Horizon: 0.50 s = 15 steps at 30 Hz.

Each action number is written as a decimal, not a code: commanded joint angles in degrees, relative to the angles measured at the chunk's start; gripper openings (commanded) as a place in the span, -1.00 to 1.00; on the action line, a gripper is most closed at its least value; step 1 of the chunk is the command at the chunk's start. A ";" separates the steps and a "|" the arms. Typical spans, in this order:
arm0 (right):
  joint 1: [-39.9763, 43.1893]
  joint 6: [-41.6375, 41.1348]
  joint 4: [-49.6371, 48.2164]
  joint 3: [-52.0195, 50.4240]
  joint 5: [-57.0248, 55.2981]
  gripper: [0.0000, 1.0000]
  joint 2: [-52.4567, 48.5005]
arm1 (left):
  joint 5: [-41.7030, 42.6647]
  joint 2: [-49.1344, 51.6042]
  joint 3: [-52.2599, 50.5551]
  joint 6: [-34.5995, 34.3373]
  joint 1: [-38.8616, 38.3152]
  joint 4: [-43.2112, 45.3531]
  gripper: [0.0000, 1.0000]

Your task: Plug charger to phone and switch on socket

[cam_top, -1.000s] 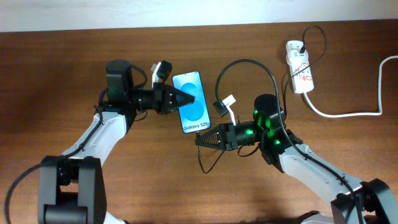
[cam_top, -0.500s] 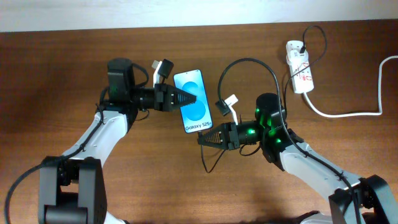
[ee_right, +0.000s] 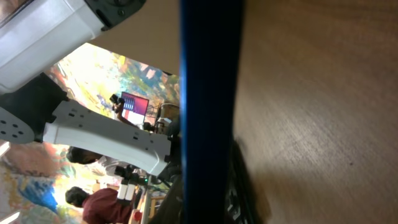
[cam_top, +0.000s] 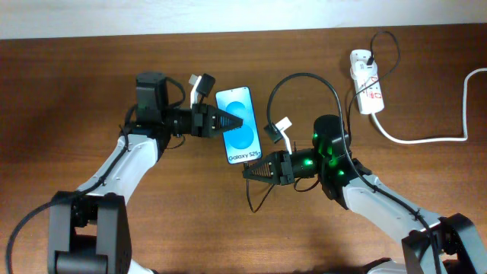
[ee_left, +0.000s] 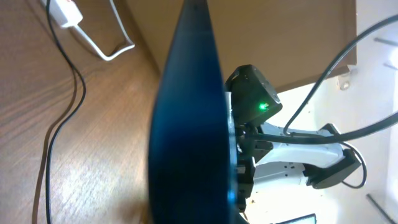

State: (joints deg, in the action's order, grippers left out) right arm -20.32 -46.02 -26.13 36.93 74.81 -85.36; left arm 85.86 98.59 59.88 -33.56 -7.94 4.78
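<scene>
From overhead, the left gripper [cam_top: 228, 122] is pinching the phone [cam_top: 243, 138] by its left long edge, fingers pressed against it about halfway along. The phone is near the middle of the table [cam_top: 76, 76], blue screen up, with its lettered short end towards the right gripper [cam_top: 248, 173]. That gripper is just beside the lettered end, its fingers pressed together on the end of the charger [cam_top: 304, 74]. The plug tip is too small to make out. The thin black cable loops below the right gripper and arcs up behind the right arm. The socket [cam_top: 365, 91] lies well apart at the far right of the table, with a thick white cord [cam_top: 426, 140] running off from it.

In the left wrist view, the phone [ee_left: 186, 124] fills the centre edge-on as a dark blue band held between the fingers. Beyond it is the right arm [ee_left: 252, 93] with a green light. The charger [ee_left: 80, 84] trails across the wood on the left.

In the right wrist view, a dark blue upright band [ee_right: 208, 93], seemingly the phone's edge, stands straight ahead. The fingers themselves cannot be told apart here. The left arm [ee_right: 106, 134] shows white beyond the band.
</scene>
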 commanded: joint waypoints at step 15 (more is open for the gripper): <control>1.97 3.21 1.44 6.23 -5.64 -0.92 1.29 | 4.35 -0.13 -2.75 26.80 -4.94 -17.20 -1.00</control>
State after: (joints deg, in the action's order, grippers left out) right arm -20.36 -44.56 -20.99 36.93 76.86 -85.58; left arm 86.24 98.56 60.84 -19.57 -8.36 -8.64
